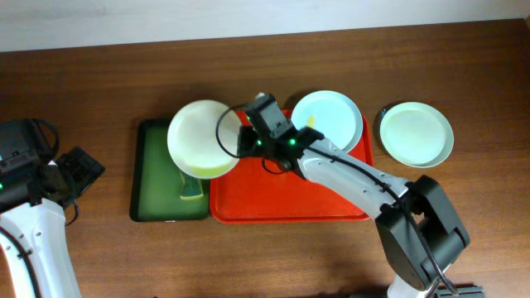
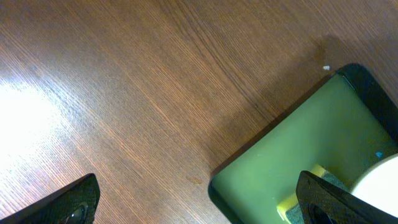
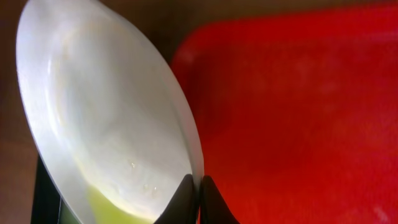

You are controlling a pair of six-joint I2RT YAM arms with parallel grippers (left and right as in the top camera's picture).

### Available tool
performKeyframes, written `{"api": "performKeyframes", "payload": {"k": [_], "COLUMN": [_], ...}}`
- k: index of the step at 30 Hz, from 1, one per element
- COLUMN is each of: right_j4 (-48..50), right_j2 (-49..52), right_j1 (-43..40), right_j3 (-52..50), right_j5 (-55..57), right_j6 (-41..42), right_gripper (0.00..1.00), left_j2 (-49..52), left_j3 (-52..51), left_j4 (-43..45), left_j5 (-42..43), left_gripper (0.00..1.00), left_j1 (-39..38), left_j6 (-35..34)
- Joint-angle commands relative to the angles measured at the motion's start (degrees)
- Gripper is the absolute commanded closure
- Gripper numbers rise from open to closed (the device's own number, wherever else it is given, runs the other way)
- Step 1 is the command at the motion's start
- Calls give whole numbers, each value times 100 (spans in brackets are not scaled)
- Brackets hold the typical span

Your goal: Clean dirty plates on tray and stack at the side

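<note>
— "Between fingers of the right gripper (image 3: 199, 194), what sat?"
— "Rim of one plate (image 3: 106, 112), pinched tight; the red tray (image 3: 298, 93) lay right of them."
— "And the left gripper (image 2: 198, 180)?"
— "Spread wide, empty; a corner of the green tray (image 2: 298, 143) sat between."

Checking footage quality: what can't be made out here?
- Overhead: yellow sponge in the dark green plastic tray, mostly covered by the pale round plate in the right hand.
- Right wrist: any smear on that plate, lost in blur.
- Left wrist: fingers of the left hand, cut by the bottom edge.

No readable text or markings.
</note>
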Motion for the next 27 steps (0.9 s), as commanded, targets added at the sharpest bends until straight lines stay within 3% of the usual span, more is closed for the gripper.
{"api": "performKeyframes", "payload": {"k": [1,4,8,13,18,21,24,25,27], "right_j4": [-415,-402,525,1631,2673,2813,2288,1679,791], "right_j2": [-35,-35,-35,-35,-35,-35,-35,-35,-35], "right_j1": [238,645,1464,2179,2520,2514,2358,2225,1932], "right_j3": [1108,1475,1475,1475,1475,1475,1473,1473,1473], "right_j5": [1012,2288,3762,5049,5781,5803,5770,5600,4605], "right_j6": [-769,-1860,-4334,-6734,-8347,-8170,-5941,-4695,-3165], "right_gripper": [96,96,96,96,96,96,96,96,96], "left_j2": [-55,-55,-55,-55,-55,-55,-55,-55,-55], "left_j3": [35,35,35,37,35,35,35,35,35], "left_j4": [-4,-4,-4,-4,-4,-4,-4,-4,-4], "left_j5": [42,39,39,42,39,39,39,42,39], "left_gripper": [1,1,1,1,1,1,1,1,1], "left_j1": [24,24,24,24,24,24,24,24,24], "left_j6": [-74,-74,-74,-74,-74,-74,-74,-74,-74]}}
